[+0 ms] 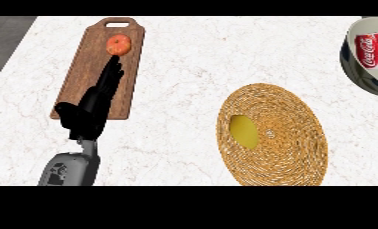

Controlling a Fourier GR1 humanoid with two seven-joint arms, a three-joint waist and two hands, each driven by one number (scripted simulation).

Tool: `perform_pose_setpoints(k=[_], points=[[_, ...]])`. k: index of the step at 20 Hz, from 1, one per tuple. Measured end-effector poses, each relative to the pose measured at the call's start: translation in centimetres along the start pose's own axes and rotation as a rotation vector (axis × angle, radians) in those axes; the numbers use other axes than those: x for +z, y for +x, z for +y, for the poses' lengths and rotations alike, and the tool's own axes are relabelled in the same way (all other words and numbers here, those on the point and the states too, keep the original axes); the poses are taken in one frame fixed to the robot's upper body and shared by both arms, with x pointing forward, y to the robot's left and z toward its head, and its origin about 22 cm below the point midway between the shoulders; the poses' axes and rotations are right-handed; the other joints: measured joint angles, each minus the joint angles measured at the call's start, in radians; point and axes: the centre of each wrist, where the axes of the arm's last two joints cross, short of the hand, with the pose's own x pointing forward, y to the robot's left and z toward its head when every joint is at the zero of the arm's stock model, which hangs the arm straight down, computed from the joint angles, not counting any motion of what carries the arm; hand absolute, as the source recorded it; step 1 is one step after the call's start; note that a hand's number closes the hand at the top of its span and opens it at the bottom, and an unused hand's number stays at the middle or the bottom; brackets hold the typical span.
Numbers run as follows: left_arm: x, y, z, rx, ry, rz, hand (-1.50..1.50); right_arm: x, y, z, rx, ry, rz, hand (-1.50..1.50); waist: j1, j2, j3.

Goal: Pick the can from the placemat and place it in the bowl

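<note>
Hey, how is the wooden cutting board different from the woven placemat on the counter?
The cutting board is long, dark brown wood with a handle hole; the placemat is round, golden and woven. The cutting board carries an orange-red fruit, the placemat a yellow item. The left hand is open over the cutting board; no hand is near the placemat. Both lie flat on the white counter.

Brown wooden cutting board (90,55) with a slotted handle at the far end, flat on the left of a white marbled counter top (184,63), long side running away and leaning slightly right. Small round orange-red fruit (118,44) on the board's far part, just below the handle slot. Flattish yellow oval item (244,131) well right of the board, nearer the front; kind unclear. Dark grey strip (13,30) at the counter's far-left corner.
</note>
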Motion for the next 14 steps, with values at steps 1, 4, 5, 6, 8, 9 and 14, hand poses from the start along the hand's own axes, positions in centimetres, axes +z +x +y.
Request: perform_pose_setpoints(k=[1,4,5,6,8,9,14], points=[[0.3,0.1,0.0,-0.001,0.003,-0.004,0.00,0.1,-0.2,-0.2,-0.027,-0.023,-0.018,-1.50,-0.001,-0.002,0.000],[0.6,-0.1,0.0,-0.003,0.005,0.001,0.00,-0.1,0.2,-0.7,-0.095,-0.089,-0.054,-1.50,-0.005,-0.004,-0.001],[0.5,0.0,0.2,-0.002,0.008,0.000,0.00,-0.3,0.6,-1.5,-0.121,-0.104,-0.061,-1.50,-0.007,-0.004,-0.001],[0.5,-0.1,-0.2,0.000,0.010,-0.002,0.00,-0.3,0.5,-1.8,-0.145,-0.122,-0.058,-1.50,-0.007,-0.004,-0.001],[0.3,-0.2,-0.4,-0.002,0.015,0.006,0.00,-0.2,0.6,-3.2,-0.198,-0.141,-0.046,-1.50,-0.011,-0.004,-0.002],[0.4,-0.2,-0.4,-0.001,0.011,0.009,0.00,-0.1,0.4,-3.6,-0.223,-0.145,-0.039,-1.50,-0.013,-0.005,-0.002],[0.4,-0.3,0.0,-0.002,0.015,0.004,0.00,1.2,-1.3,-6.0,-0.333,-0.147,-0.015,-1.50,-0.017,-0.007,-0.002]])
